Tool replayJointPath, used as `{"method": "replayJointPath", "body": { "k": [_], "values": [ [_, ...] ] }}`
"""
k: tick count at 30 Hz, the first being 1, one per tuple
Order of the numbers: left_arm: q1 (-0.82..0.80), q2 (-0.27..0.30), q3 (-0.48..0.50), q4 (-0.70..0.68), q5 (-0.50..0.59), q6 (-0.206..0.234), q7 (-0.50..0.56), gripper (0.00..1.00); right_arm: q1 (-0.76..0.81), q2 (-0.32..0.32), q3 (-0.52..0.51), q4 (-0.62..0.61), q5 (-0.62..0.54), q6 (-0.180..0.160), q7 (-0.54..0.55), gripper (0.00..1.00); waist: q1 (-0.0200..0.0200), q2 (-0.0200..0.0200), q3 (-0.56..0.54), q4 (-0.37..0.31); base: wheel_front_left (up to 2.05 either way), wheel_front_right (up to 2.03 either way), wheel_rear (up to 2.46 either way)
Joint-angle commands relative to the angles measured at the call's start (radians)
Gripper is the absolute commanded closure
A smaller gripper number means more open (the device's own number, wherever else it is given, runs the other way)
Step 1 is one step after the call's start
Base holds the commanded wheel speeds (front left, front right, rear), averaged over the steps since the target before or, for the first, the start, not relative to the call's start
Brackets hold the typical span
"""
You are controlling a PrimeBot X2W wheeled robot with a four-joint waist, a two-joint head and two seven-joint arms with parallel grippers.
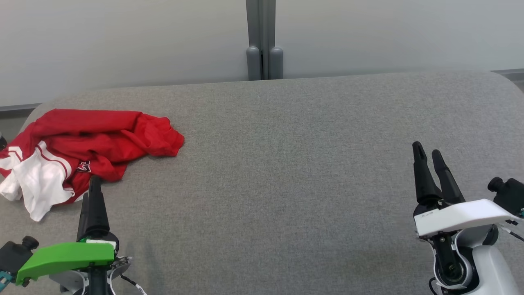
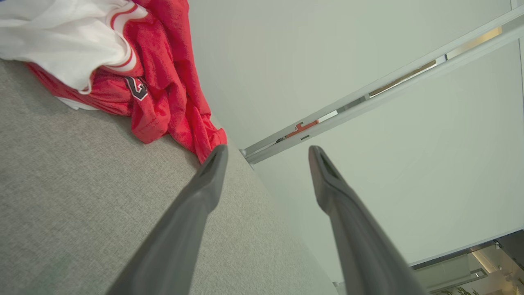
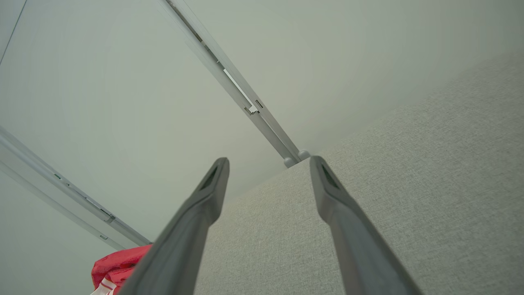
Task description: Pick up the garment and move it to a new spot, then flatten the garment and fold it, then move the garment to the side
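The garment (image 1: 90,143) is a red jersey with white panels and a dark logo, lying crumpled at the far left of the grey fabric table (image 1: 286,164). It also fills the upper left of the left wrist view as the garment (image 2: 163,90), and a red scrap of the garment (image 3: 116,266) peeks in at the bottom left of the right wrist view. My left gripper (image 1: 93,184) hovers just in front of the heap, open and empty, its fingers (image 2: 204,188) spread apart. At the lower right my right gripper (image 1: 428,150) is open too, holding nothing.
A pale wall with a grey vertical post (image 1: 264,41) runs behind the table's far edge. The garment hangs close to the table's left edge (image 1: 24,119).
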Motion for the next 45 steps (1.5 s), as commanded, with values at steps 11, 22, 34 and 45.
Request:
{"method": "replayJointPath", "body": {
  "k": [11, 22, 34, 45],
  "values": [
    [0.018, 0.008, -0.108, -0.064, 0.272, 0.022, -0.042, 0.0, -0.012, -0.005, 0.029, -0.039, -0.247, 0.0, -0.046, 0.0, 0.0, -0.0001, 0.003, -0.002, 0.0, 0.0, 0.0],
    [0.009, 0.025, -0.24, -0.07, 0.594, 0.084, -0.075, 0.0, -0.005, -0.004, 0.05, -0.051, -0.42, 0.0, -0.079, 0.0, 0.0, -0.0001, 0.006, -0.006, 0.0, 0.0, 0.0],
    [-0.007, 0.078, -0.368, -0.057, 0.731, 0.196, -0.11, 0.0, 0.009, -0.005, 0.08, -0.052, -0.567, 0.0, -0.114, 0.0, 0.0, -0.0001, 0.006, -0.006, 0.0, 0.0, 0.0],
    [-0.011, 0.106, -0.45, -0.06, 0.823, 0.25, -0.136, 0.0, 0.016, -0.006, 0.09, -0.066, -0.622, 0.0, -0.14, 0.0, 0.0, -0.0001, 0.004, -0.003, 0.0, 0.0, 0.0]
  ]
}}
